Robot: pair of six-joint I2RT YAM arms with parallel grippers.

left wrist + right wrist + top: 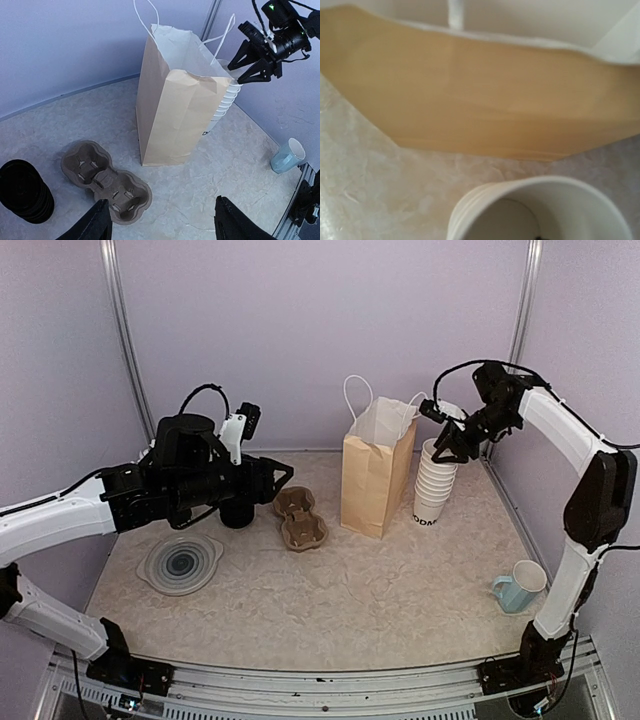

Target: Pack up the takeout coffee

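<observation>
Directly beneath right pincer (235, 72): stack of lidless cups (222, 106), top rim at the lower fingertip, touching or just short; cannot tell which. Part open and closing, holding nothing. Just beside that pincer, toward the left arm: paper bag (175, 115), upright, mouth open, close against the stack. Interior hidden in all three views; contents unknown. Below and ahead of left pincer (161, 202): cardboard cup carrier (106, 181), flat on the table, both wells bare. Likewise part open, holding nothing, hovering clear of the carrier. Off to the left of that pincer: stack of black lids (22, 194). Behind it, under the forearm: round grey dish (180, 562), nothing visible in it. Well apart from right pincer, back toward its arm base: light blue mug (287, 156), no contents visible. Takeout coffee: not located in any view; no lidded cup on show, possibly inside the bag, not confirmable. Judged step in hand: early stage, nothing yet seated in the carrier, right pincer poised for a pick of the top cup. For the next move, on that reading: straddle one wall of the top cup, close on the rim alone, lift straight up to free it from the nest, and keep clear of the bag wall and its handles. Hold left pincer off the carrier wells.
</observation>
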